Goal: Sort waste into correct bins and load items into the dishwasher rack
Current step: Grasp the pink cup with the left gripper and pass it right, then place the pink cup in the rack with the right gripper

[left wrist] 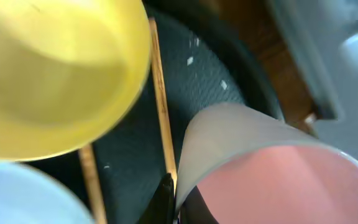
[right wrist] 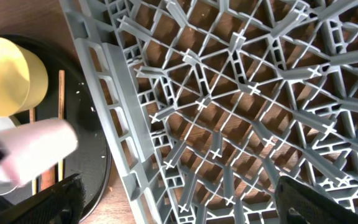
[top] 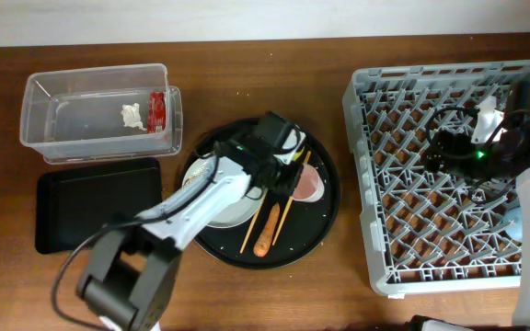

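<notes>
1. Toward the near edge of the worktop, on the round black tray [top: 329, 216]: orange stick [top: 264, 241] and chopsticks [left wrist: 160, 106] lying just beside the pink cup [left wrist: 278, 180]. Risk of dragging or flicking these at lift-off.
2. At mid-worktop: left gripper [left wrist: 179, 202] pinched nearly closed on the cup wall at the rim, cup tilted. Thin rim hold; expect rotation or slip during the swing.
3. Just beyond: yellow bowl [left wrist: 55, 68] close to the fingers. Avoid knocking it.
4. Along the right edge: dishwasher rack [right wrist: 241, 93], with right gripper [right wrist: 178, 186] spread wide above, holding nothing. Possible arm clash or peg snag on delivery.
</notes>
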Motion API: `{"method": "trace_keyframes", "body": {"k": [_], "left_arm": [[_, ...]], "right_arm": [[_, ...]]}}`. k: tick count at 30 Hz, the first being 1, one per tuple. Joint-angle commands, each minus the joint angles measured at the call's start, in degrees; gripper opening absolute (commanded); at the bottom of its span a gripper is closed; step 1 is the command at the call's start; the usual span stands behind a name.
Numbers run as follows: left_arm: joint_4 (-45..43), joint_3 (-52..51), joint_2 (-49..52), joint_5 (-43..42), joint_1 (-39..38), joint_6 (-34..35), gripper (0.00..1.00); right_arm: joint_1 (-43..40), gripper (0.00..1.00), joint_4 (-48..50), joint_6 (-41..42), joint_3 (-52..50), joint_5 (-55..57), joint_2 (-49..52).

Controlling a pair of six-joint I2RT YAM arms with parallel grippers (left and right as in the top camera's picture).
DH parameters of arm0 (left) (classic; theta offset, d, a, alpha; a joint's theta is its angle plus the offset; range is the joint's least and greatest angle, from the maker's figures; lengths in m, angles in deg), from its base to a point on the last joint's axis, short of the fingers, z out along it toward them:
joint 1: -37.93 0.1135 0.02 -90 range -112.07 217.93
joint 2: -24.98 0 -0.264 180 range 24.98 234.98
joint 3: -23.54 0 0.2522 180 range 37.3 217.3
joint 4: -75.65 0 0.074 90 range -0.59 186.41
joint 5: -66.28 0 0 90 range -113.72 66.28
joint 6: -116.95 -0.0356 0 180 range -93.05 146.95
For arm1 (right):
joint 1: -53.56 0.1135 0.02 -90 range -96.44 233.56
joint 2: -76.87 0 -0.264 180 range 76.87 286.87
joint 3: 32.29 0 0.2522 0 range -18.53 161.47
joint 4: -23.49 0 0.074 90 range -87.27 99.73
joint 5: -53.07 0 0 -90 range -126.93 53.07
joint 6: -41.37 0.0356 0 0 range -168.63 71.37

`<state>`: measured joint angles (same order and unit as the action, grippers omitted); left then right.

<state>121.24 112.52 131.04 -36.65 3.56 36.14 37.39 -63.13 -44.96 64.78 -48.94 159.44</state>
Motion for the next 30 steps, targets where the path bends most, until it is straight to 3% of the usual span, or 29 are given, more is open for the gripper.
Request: {"method": "trace_keyframes", "body": {"k": [1, 2, 6, 9, 16, 20, 22, 23, 28, 30], "left_arm": [[-0.1, 0.6, -11.5, -9.4, 7.2, -0.2, 0.0], [-0.1, 0.6, -13.2, -14.4, 10.4, 0.3, 0.0], [-1.2, 0.6, -14.1, -50.5, 24.2, 0.3, 0.0], [-4.3, 0.6, -14.1, -63.5, 25.4, 0.3, 0.0], [-4.4, 0.6, -14.1, -67.1, 22.6, 0.6, 0.0], [-4.4, 0.6, -14.1, -68.8, 22.3, 0.6, 0.0], [-4.4, 0.6, -14.1, -68.8, 22.3, 0.6, 0.0], [-4.4, 0.6, -14.1, -68.8, 22.3, 0.6, 0.0], [-4.4, 0.6, -14.1, -68.8, 22.3, 0.6, 0.0], [-4.4, 0.6, -14.1, -68.8, 22.3, 0.6, 0.0]], "right_arm": [[0.4, 0.98, 0.1, -2.5, 0.5, -1.2, 0.3], [0.4, 0.98, 0.4, -5.1, 0.5, -6.0, 0.3], [1.9, 0.99, 0.6, -22.5, 0.5, -36.5, 0.3], [8.3, 0.99, 1.8, -26.2, 0.5, -43.3, 0.3], [25.4, 0.98, 13.8, -26.1, 0.5, -49.3, 0.3], [30.6, 1.0, 16.4, -26.1, 0.5, -49.4, 0.3], [32.6, 0.9, 17.4, -26.1, 0.5, -49.3, 0.3], [33.0, 0.8, 17.8, -26.1, 0.5, -49.3, 0.3], [33.0, 0.67, 19.2, -26.1, 0.5, -49.3, 0.3], [33.0, 0.68, 20.2, -26.1, 0.5, -49.3, 0.3]]}}
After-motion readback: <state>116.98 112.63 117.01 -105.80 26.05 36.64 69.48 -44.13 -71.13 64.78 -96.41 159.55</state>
